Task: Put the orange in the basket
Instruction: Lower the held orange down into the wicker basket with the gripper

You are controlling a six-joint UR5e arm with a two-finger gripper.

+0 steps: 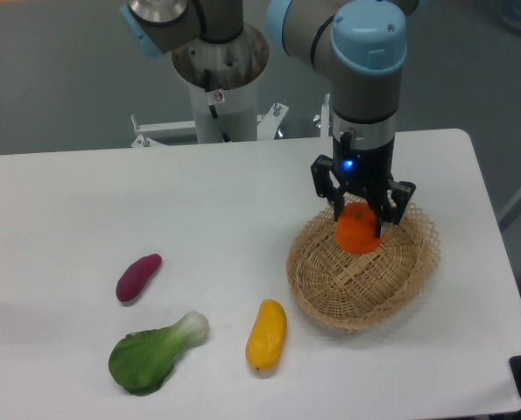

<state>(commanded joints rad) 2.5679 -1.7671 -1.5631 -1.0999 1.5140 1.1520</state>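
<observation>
Nearest the camera, three items lay on the white desk point(234, 201) well apart from the work: a green leafy vegetable point(155, 354), a yellow-orange elongated fruit point(267, 333) just beside the basket's near edge, and a purple eggplant-like piece point(138, 276) further left. None of them looked to be in the way.

Behind and to the right sat the basket point(330, 302), and over its far half hung the hand point(362, 214), its two fingers clenched on either side of the orange point(359, 230). The orange was inside the rim's outline, toward the back of the bowl.

The step in hand appeared to be the release. To do it well, the hand should lower, if need be, until the fruit rests on the weave, open only enough to free it, and then rise straight up so the fingers do not catch the lattice rim close behind them. A drop from height could let the round fruit roll toward the low near side.

Whether the orange already touched the basket could not be told from this single view. The fingertips were partly hidden behind the fruit, and the arm's upper links were cut off at the top edge.
</observation>
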